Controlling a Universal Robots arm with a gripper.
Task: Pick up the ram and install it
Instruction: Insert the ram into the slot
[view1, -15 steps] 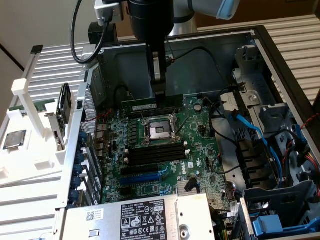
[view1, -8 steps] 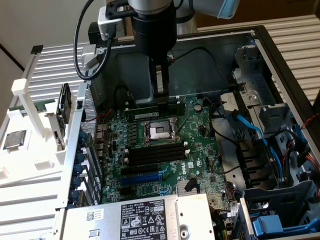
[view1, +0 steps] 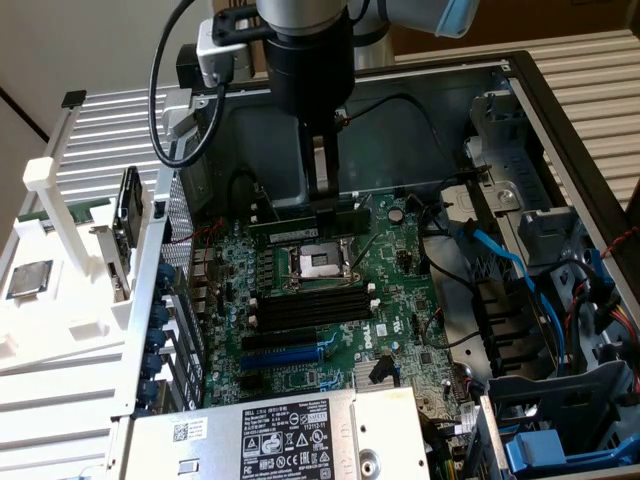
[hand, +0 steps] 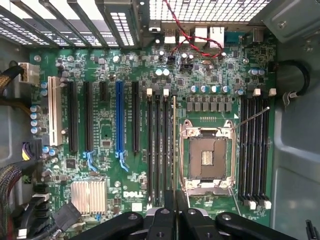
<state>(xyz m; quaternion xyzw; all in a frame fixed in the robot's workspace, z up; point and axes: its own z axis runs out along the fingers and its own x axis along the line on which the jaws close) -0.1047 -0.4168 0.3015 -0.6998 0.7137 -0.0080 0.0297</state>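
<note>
The ram (view1: 290, 234) is a long green stick with a white label, held level and edge-down inside the open computer case. My gripper (view1: 325, 215) is shut on its upper edge near the middle. It hangs well above the motherboard (view1: 400, 300), over the gap between the nearer black slots and the empty processor socket (view1: 318, 262). In the wrist view the ram (hand: 174, 150) shows edge-on as a thin line. That line runs between a group of black slots (hand: 157, 145) and the socket (hand: 207, 155), with my gripper (hand: 175, 212) around its near end. A second slot group (hand: 254, 150) lies beyond the socket.
The case walls (view1: 560, 130) enclose the board. Blue and black cables (view1: 520, 270) and a drive cage (view1: 560, 430) crowd the exterior view's right. A labelled power supply (view1: 270, 430) sits in front. A white rack (view1: 60, 250) with a processor chip (view1: 28, 280) stands outside at the left.
</note>
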